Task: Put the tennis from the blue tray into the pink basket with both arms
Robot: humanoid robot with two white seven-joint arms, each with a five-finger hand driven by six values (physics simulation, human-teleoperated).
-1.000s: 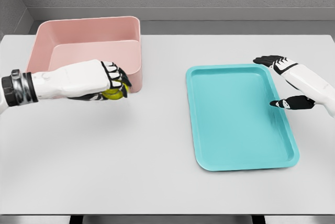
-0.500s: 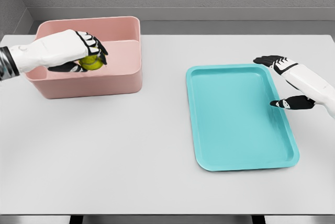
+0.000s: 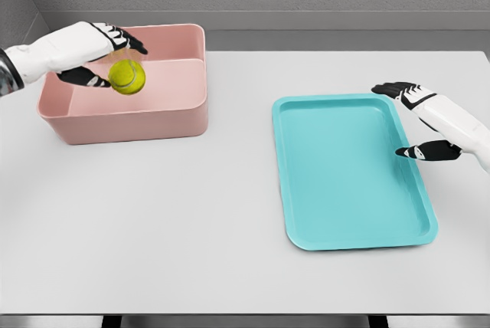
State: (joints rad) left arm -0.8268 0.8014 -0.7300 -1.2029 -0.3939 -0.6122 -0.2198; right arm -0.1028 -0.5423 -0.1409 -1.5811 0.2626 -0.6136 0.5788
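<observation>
Hovering over pink basket [image 3: 130, 117], left hand [image 3: 88, 52] fingers spread, tennis ball [image 3: 127, 77] just below, unheld.

You're looking at two smooth, glossy white arms with rounded shells. The left robot hand [image 3: 90, 50] has a white back and palm casing, with black segmented fingers [image 3: 126, 40] striped by white bands at the knuckles. At the left picture edge you can see a dark grey ring at its wrist. The right robot hand [image 3: 419, 117] shows the same scheme: white forearm shell, black fingers [image 3: 392, 89] with white markings, and a black thumb [image 3: 417, 151].
</observation>
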